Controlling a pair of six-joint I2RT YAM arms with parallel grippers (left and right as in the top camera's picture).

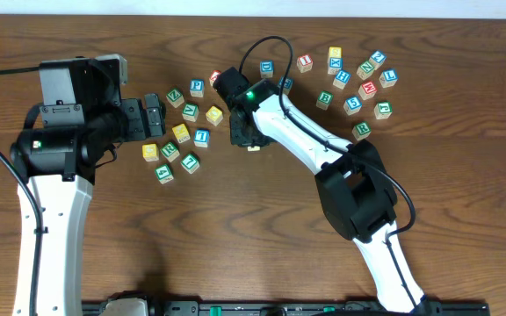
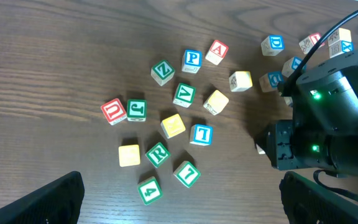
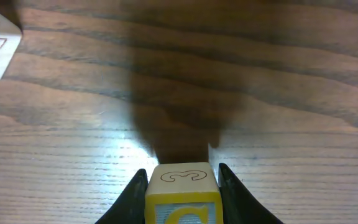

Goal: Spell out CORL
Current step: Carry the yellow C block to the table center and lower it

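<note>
My right gripper [image 3: 182, 176] is shut on a yellow block with a C on its face and a 3 on its top [image 3: 182, 190]. In the overhead view this gripper [image 1: 242, 132] is low over the table, right of the left group of blocks. A green R block [image 2: 158, 154] lies in that group, also seen in the overhead view [image 1: 169, 150]. Another green R block [image 1: 361, 130] lies in the right group. My left gripper [image 1: 152, 114] is open and empty, above the left group.
The left group holds several letter blocks, among them a blue P [image 2: 192, 60], a blue T [image 2: 201, 134], a red U [image 2: 113, 111] and a green 4 [image 2: 149, 190]. A second group [image 1: 358, 79] lies at the back right.
</note>
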